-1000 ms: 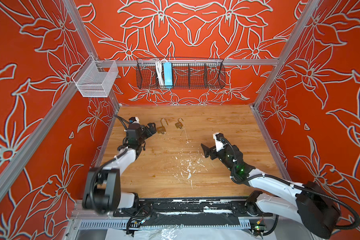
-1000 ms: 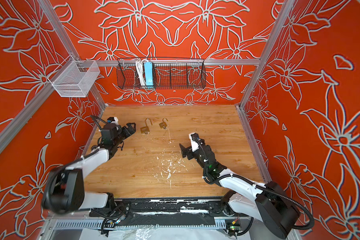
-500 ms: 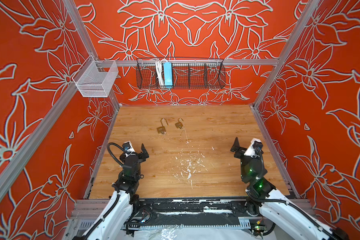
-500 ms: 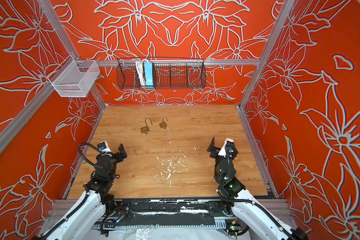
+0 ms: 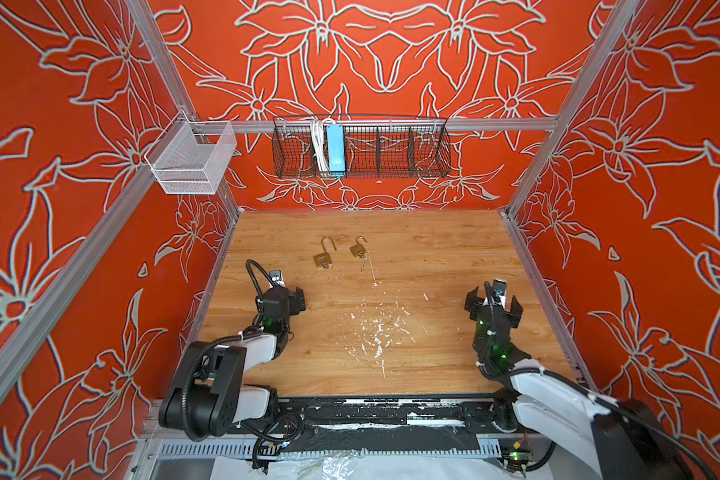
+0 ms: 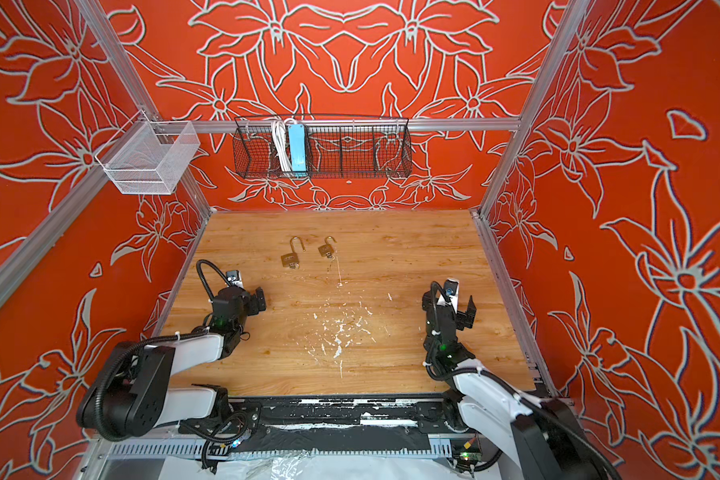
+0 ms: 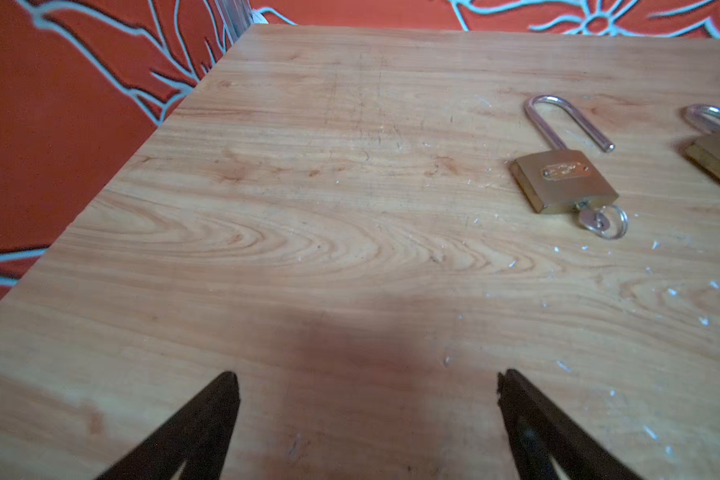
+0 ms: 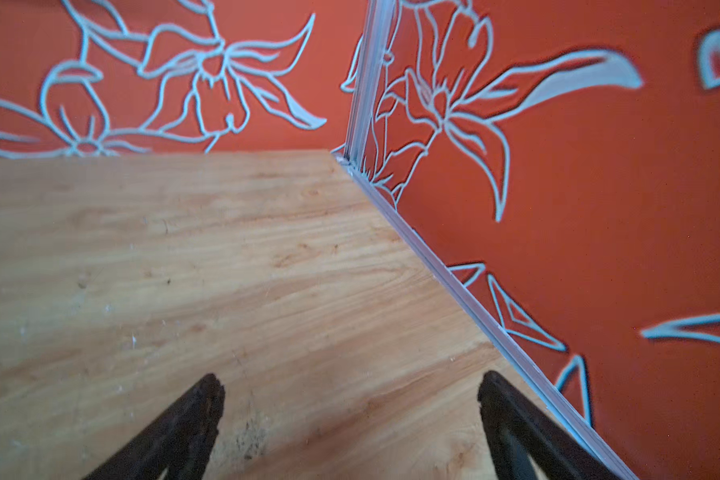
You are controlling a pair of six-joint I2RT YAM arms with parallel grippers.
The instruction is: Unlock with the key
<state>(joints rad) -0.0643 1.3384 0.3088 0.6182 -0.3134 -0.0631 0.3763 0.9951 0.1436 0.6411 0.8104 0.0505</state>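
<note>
Spread wide and empty, left gripper (image 7: 366, 386) and right gripper (image 8: 350, 386) alike (low over the near table (image 5: 391, 365)). Well ahead of the left, toward the back wall: key (image 7: 595, 218) seated in padlock (image 7: 564, 180), shackle sprung, just beside second lock (image 5: 357, 250).

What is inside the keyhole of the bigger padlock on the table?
A small silver key sits in the bigger padlock; only its head shows. Its blade is hidden inside the brass body.

My cell holds: orange floral walls (image 5: 391, 62), aluminium frame rails (image 5: 495, 124), scuffed wood tabletop (image 5: 433, 257), black wire basket (image 5: 429, 154), white mesh bin (image 5: 184, 174).
</note>
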